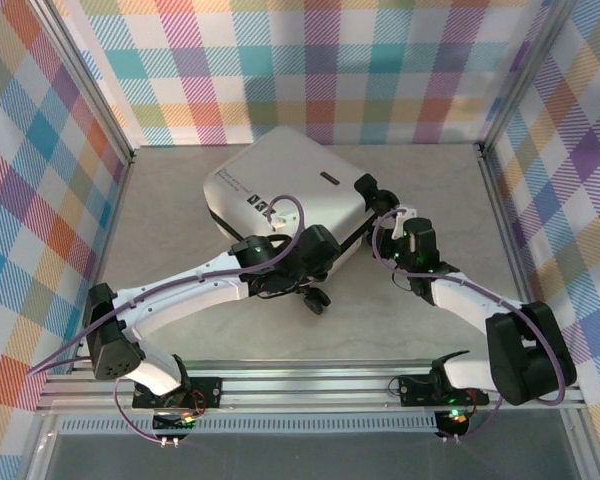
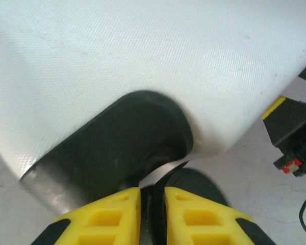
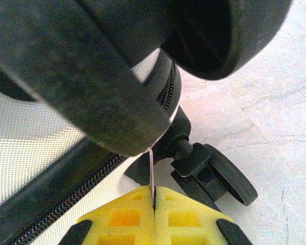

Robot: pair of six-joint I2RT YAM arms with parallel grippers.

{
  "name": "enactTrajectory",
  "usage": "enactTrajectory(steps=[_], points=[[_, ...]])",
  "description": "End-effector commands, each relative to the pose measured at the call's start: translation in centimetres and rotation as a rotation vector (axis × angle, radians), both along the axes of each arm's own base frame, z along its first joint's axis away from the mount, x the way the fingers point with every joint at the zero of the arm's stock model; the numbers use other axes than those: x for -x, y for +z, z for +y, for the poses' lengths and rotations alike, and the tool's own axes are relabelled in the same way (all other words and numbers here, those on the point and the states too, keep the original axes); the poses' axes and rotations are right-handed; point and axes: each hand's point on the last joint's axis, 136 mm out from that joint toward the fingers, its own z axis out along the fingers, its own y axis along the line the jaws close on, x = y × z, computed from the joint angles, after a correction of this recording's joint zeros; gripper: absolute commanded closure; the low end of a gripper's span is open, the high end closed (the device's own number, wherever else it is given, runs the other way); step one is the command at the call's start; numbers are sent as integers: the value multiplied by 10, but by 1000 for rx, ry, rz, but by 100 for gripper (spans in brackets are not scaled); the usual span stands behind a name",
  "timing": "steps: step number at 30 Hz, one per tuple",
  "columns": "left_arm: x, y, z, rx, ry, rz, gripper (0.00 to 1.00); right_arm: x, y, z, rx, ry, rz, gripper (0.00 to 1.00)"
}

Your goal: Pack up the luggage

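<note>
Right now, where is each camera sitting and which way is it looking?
Top camera: high behind the arms, looking down on the table, the luggage, the left arm and right arm.
Left wrist: on the left gripper, looking past its yellow fingers at the luggage's wheel housing and white shell.
Right wrist: on the right gripper, shut on the zipper pull, facing a caster wheel.
Shared: both wrist views show white shell and black wheel parts.

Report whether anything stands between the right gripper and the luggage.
Nothing visible does. The right gripper is shut on a thin metal zipper pull of the luggage, just beside a black wheel.
</note>
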Motion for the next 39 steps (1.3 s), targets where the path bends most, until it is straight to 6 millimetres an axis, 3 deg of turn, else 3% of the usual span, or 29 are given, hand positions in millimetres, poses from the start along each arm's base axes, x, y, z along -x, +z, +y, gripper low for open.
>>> enactTrajectory(steps=[1, 6, 17, 21, 26, 29, 32, 33, 36, 39], points=[[8, -36, 45, -233, -37, 93, 83, 11, -16, -9, 53, -2, 82, 100], [6, -12, 60, -364, -100, 66, 84, 12, -16, -6, 25, 8, 87, 100], [-25, 1, 159, -424, 9, 91, 87, 13, -14, -11, 51, -6, 96, 100], [-41, 13, 181, -448, 31, 77, 87, 3, -19, -13, 73, -19, 105, 100], [-53, 22, 197, -462, 43, 75, 89, -24, -18, -18, 55, -41, 105, 100], [-56, 45, 188, -417, 25, 41, 87, -29, -17, -14, 41, -21, 111, 100], [-55, 70, 161, -327, -37, -16, 66, -26, -12, -11, 21, -10, 102, 100], [-53, 75, 147, -299, -74, -31, 58, -26, -9, -11, 19, -10, 96, 100], [-47, 83, 96, -237, -190, -64, 48, -23, -3, -12, 16, -7, 86, 100], [-38, 86, 35, -167, -311, -89, 46, -21, 0, -11, 11, -3, 79, 100]])
